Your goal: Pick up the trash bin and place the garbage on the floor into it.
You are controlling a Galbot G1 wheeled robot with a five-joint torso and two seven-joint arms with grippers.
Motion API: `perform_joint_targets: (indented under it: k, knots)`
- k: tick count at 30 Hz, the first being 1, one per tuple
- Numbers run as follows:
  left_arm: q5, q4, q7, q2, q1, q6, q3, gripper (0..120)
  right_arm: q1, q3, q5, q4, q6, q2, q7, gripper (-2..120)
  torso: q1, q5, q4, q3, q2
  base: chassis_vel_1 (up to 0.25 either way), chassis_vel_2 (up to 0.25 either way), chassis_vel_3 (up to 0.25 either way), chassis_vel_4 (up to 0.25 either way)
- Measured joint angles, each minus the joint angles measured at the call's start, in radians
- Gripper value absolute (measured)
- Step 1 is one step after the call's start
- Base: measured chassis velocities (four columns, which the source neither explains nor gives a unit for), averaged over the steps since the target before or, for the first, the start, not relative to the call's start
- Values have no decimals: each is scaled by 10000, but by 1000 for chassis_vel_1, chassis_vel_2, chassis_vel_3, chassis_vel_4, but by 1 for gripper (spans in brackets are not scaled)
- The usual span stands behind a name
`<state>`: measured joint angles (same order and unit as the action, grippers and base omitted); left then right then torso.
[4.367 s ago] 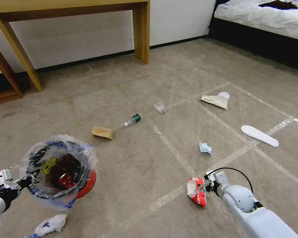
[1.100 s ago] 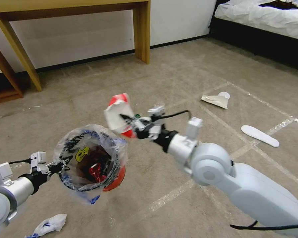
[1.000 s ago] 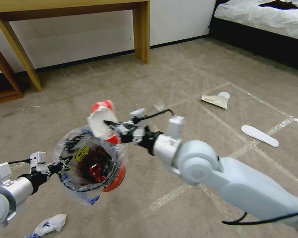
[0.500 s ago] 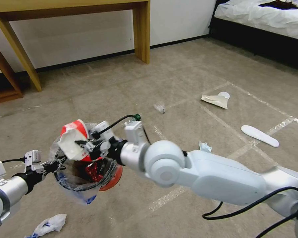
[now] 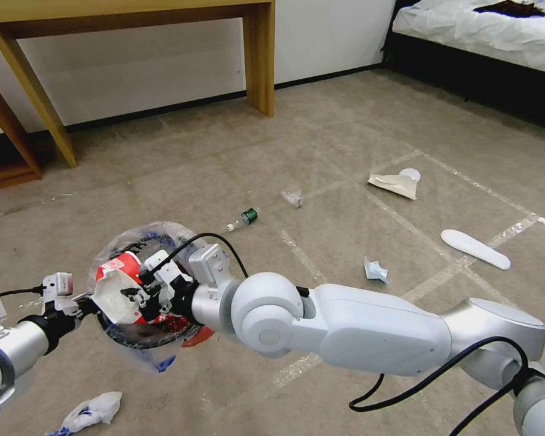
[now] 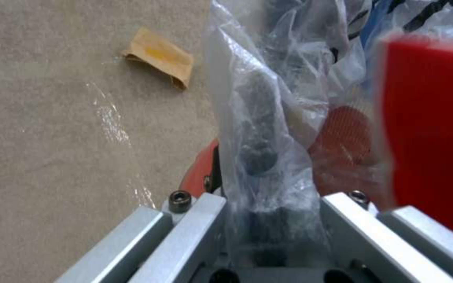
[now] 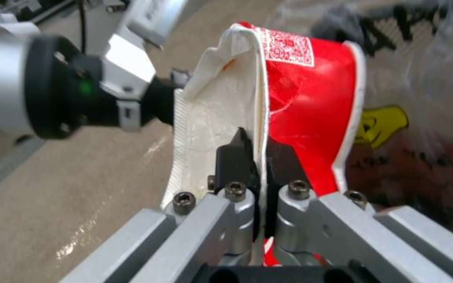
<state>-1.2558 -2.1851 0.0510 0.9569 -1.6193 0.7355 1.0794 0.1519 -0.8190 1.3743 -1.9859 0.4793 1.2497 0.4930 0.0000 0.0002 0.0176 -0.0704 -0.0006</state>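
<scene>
Progress shows in the red wrapper: half a second ago it hung just above the bin's mouth, and now it is still held above the ring of the bag, over the red scraps already lying there. The right gripper has come down with it, its jaws pressed together on the wrapper's white edge, as the right wrist view makes plain. Nothing has been let go yet, so by my judgement this piece is at the point of release, not delivered.

The right arm reaches far across the robot's front, wrist held above the bin. The left gripper holds that bin off the floor at the near left, jaws pinching the rim and its plastic bag between them.

Much remains on the carpet: a small bottle, a paper bag, a blue-white scrap and a crumpled tissue.
</scene>
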Motion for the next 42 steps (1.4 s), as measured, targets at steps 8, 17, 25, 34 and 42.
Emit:
perform_joint_targets:
  k: [8,17,25,34,42]
  knots:
    - [-10,-115,1,104,-48,-2,30,1,206,-127,-326,283,18,-35,-9,0,0,0,0,0,0,0,0,0,0]
    - [9,-118,-24,153,-67,-2,29,1,341,-146,-520,355,-11,-140,-28,0,0,1,0,0,0,0,0,0,0]
    - [48,-26,-31,189,-66,-2,-1,1,379,-85,-655,333,-53,-282,-53,0,0,1,0,0,0,0,0,0,0]
    - [66,95,-38,139,-25,-2,-15,1,436,52,-731,164,-71,-569,-34,19,0,1,0,0,0,0,0,0,0]
    - [81,223,-27,92,13,-1,-52,1,429,168,-730,-177,22,-985,6,50,0,2,1,0,0,0,0,0,0]
